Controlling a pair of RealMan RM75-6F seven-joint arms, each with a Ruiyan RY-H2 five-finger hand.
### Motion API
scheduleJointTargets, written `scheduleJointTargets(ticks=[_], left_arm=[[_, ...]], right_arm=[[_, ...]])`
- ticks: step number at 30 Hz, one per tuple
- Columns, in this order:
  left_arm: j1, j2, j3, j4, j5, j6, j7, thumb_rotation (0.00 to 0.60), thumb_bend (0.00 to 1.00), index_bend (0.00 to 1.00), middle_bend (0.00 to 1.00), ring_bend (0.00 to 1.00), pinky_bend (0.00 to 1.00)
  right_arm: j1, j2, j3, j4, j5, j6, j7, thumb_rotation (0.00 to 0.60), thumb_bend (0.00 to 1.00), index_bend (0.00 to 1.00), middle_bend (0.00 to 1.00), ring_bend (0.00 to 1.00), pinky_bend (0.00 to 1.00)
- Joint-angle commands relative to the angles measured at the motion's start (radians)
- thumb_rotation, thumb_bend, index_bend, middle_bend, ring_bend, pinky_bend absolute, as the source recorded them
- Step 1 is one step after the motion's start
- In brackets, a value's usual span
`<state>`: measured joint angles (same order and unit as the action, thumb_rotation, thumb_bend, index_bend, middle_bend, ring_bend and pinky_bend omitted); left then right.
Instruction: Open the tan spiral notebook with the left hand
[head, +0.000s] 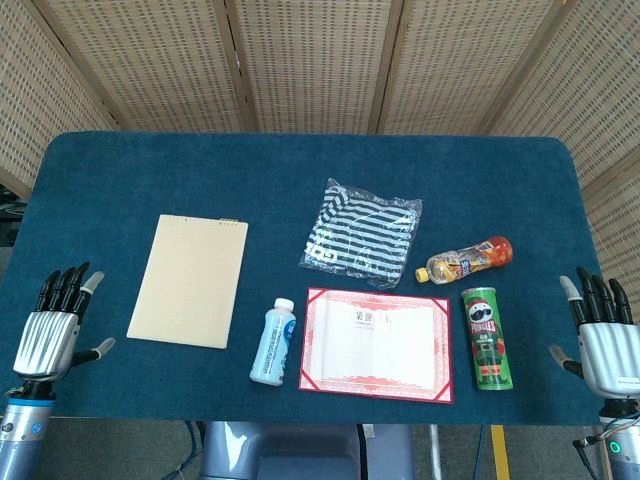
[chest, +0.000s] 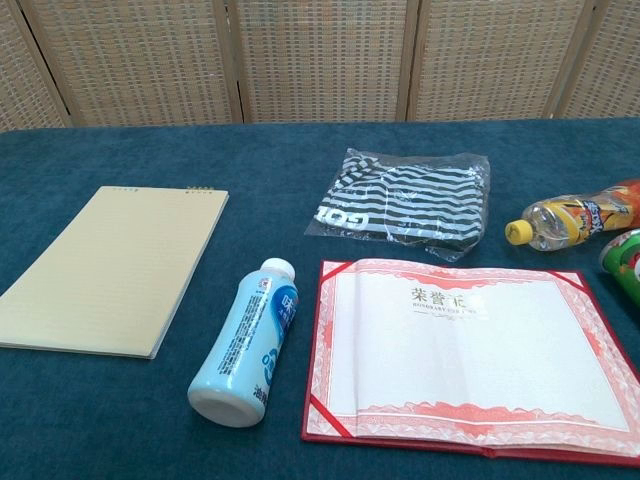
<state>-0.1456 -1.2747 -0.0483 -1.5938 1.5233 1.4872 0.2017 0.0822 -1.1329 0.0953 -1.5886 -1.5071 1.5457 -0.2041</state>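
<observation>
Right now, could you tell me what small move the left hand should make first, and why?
Probably reach the left hand right toward the tan notebook: it lies closed and flat, the hand hovers open beside it, touching nothing.

"Pringles" on green can (head: 486, 338); certificate (chest: 470, 360) headed "荣誉证书"

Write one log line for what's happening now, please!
notebook: closed, untouched | left hand: open, beside table | right hand: open

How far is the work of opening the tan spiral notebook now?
Nothing looks done: the flat tan spiral notebook lies closed on the blue cloth table. Nothing is in hand; the left hand hovers open beside it, apart. Reaching, gripping the cover and lifting it all remain.
</observation>
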Motion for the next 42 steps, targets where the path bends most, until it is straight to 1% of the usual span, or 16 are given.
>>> scheduleJointTargets(ticks=[1,25,36,39,42], left_arm=[[-0.001,-0.001,0.0,0.0,-0.001,-0.003,0.0,0.6,0.0,0.0,0.0,0.0,0.0],[-0.007,-0.004,-0.008,0.01,-0.034,-0.026,0.003,0.6,0.0,0.0,0.0,0.0,0.0],[-0.01,-0.008,0.0,0.008,-0.034,-0.038,0.012,0.6,0.0,0.0,0.0,0.0,0.0],[-0.013,-0.02,0.002,0.021,-0.03,-0.042,0.008,0.6,0.0,0.0,0.0,0.0,0.0],[-0.018,-0.037,0.011,0.041,-0.018,-0.051,0.005,0.6,0.02,0.0,0.0,0.0,0.0]], right_arm=[[0.0,-0.001,0.0,0.0,0.0,0.0,-0.001,0.6,0.05,0.03,0.0,0.0,0.0],[0.001,-0.003,-0.002,-0.005,0.001,-0.008,0.0,0.6,0.05,0.03,0.0,0.0,0.0],[-0.002,0.0,-0.004,-0.007,0.001,-0.01,0.008,0.6,0.05,0.03,0.0,0.0,0.0],[-0.002,0.0,-0.004,-0.009,0.004,-0.013,0.014,0.6,0.05,0.03,0.0,0.0,0.0],[-0.001,0.001,-0.004,-0.01,0.006,-0.016,0.019,0.6,0.05,0.03,0.0,0.0,0.0]])
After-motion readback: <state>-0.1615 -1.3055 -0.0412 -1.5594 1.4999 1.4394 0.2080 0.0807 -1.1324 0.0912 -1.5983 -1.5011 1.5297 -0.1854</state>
